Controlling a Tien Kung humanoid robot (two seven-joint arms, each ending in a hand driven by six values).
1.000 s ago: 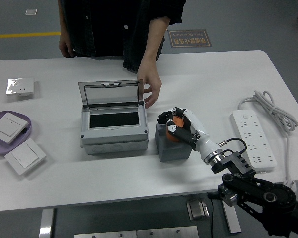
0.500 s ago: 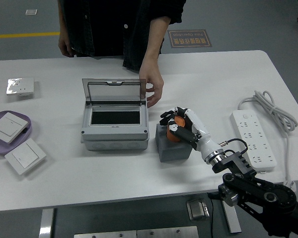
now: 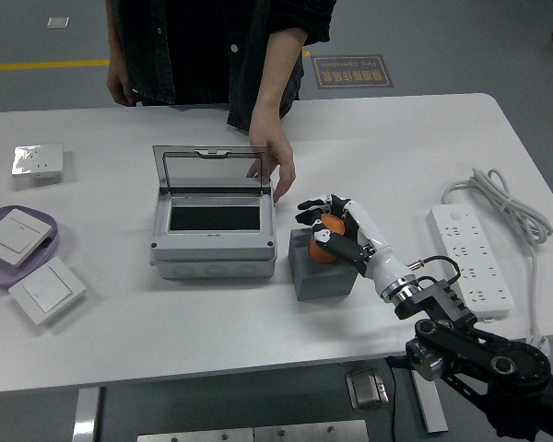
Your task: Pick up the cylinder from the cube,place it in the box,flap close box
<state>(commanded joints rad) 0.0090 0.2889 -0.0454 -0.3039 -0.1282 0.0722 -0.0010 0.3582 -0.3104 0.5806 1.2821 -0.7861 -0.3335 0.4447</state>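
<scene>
An orange cylinder (image 3: 329, 240) sits on top of a dark grey cube (image 3: 320, 271) at the table's middle. My right hand (image 3: 335, 224) reaches in from the lower right and curls its fingers around the cylinder. Left of the cube stands a grey box (image 3: 214, 233) with its clear flap lid (image 3: 208, 168) raised upright. A person's hand (image 3: 278, 165) rests at the lid's right edge. My left hand is out of view.
A white power strip (image 3: 467, 254) with its cable lies at the right. A purple plate (image 3: 37, 253) with a white switch, another switch (image 3: 46, 290) beside it, and a small socket (image 3: 38, 161) lie at the left. The person stands at the far side.
The person has shifted the box slightly back and right and stood its lid more upright. My right hand has barely moved with the cylinder in its fingers.
</scene>
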